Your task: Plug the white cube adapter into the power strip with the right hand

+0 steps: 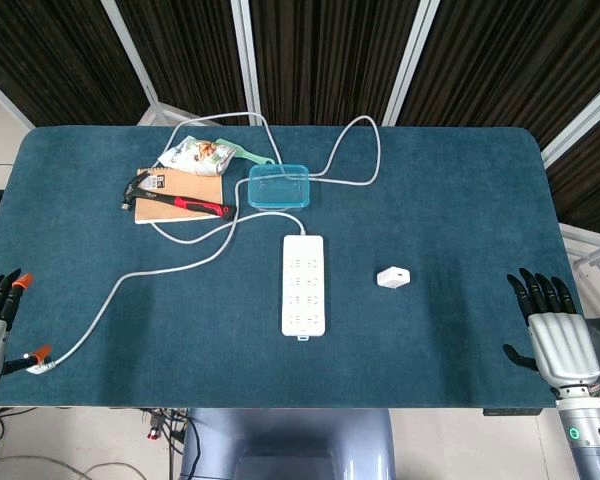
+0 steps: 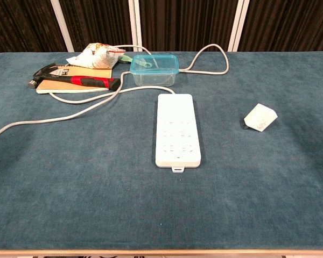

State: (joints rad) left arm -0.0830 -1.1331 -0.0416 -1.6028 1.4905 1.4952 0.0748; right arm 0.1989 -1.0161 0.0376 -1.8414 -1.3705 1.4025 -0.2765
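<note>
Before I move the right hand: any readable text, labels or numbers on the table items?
None can be read.
Hammer head: white label, print too small to read.
Snack bag: printed pattern, too blurred to read.
Power strip: no marking legible.
White cube adapter: no marking visible.

The head view looks steeply down from high over the whole surface [image 1: 460, 330]; the chest view sits low and nearer, facing twelve o'clock; both share the power strip [image 1: 304, 284].

The adapter [image 1: 393, 277] is set right of the power strip [image 1: 304, 283], with the container [image 1: 279, 186] placed behind the strip.
</note>
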